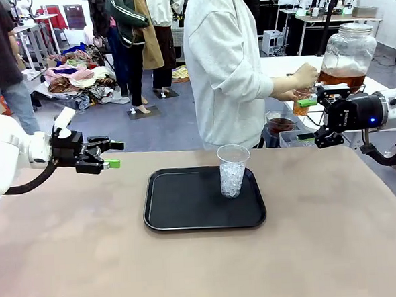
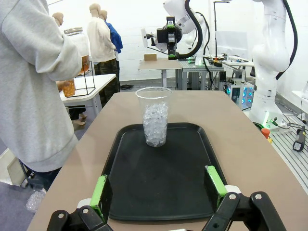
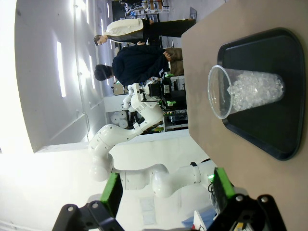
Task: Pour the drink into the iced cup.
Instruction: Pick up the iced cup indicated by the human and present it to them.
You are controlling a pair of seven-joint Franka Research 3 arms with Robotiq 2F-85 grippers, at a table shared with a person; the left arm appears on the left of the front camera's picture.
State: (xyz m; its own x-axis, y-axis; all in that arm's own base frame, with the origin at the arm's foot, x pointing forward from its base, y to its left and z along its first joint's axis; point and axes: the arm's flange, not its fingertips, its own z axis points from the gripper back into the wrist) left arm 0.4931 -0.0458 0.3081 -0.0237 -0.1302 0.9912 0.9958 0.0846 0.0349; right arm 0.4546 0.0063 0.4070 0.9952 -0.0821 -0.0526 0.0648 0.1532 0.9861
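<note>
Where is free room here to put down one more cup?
The black rectangular tray is bare left of the clear plastic cup of ice at its far right part. The tan table is bare between tray and near edge. That corner is crowded.

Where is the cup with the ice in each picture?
Front view: the iced cup stands near the middle of the picture, on the right half of the black tray.
Left wrist view: the iced cup is in the upper middle, at the tray's far end.
Right wrist view: the iced cup is at the upper right and looks tipped sideways, because the picture is rolled.
Shared landmark: the black tray under it.
</note>
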